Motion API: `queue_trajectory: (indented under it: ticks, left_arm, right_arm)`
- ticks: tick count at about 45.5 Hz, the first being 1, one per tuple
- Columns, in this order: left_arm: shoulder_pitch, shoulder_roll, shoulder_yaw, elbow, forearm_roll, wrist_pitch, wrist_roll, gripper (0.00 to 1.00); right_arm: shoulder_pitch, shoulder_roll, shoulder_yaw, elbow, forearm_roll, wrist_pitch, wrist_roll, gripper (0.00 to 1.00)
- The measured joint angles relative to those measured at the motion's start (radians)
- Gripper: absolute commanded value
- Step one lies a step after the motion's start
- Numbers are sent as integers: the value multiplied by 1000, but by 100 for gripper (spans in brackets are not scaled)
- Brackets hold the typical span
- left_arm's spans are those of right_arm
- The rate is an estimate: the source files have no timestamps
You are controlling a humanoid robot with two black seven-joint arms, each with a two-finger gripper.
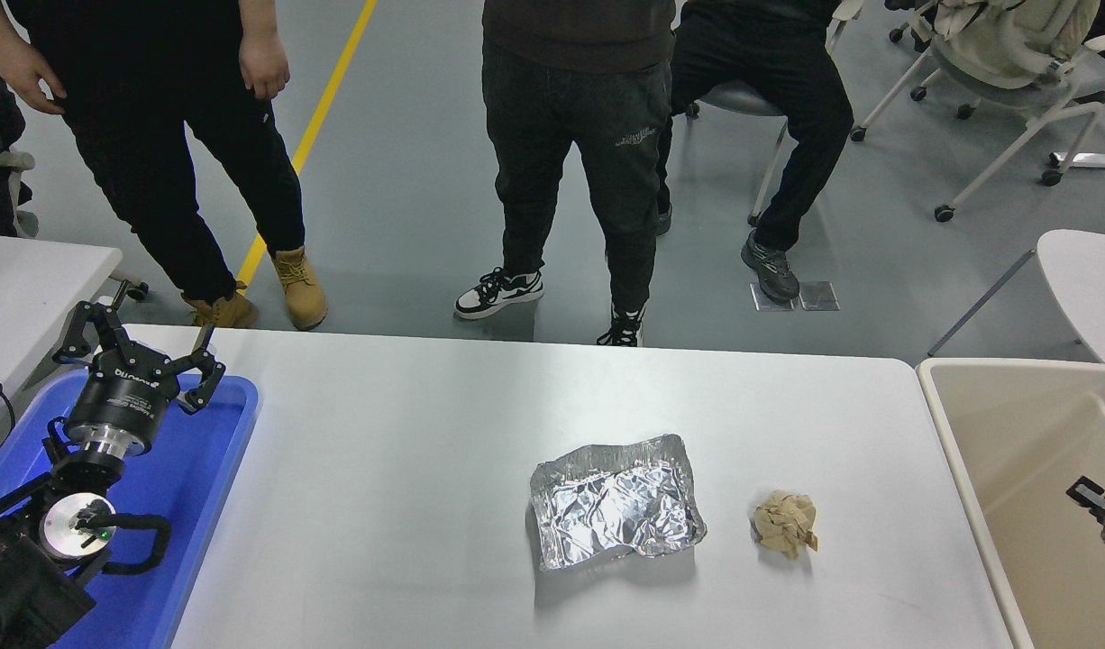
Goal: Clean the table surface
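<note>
The table surface [408, 487] is a wide glossy white tabletop. A crumpled sheet of silver foil [614, 503] lies on it right of the middle. A crumpled tan paper ball [785, 524] lies just right of the foil. My left gripper [138, 347] is parked open above the blue tray at the lower left, with nothing in it. Only a small black tip of my right gripper [1098, 514] shows at the right edge, inside the beige bin; whether it is open or shut does not show.
A blue plastic tray [201, 469] sits on the table's left end. A beige bin [985, 469] stands against the table's right end. Three people stand or sit at the far side. A smaller white table [30, 279] is at the left.
</note>
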Motion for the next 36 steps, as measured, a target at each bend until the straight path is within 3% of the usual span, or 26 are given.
queue_trajectory:
  ticks: [22, 36]
  left_arm:
    - [0, 0, 0, 0, 0, 0, 0, 100]
    - [0, 0, 0, 0, 0, 0, 0, 100]
  right_arm:
    - [148, -103, 279, 35, 1, 6, 7, 98]
    - [228, -205, 485, 197, 1, 6, 10, 98]
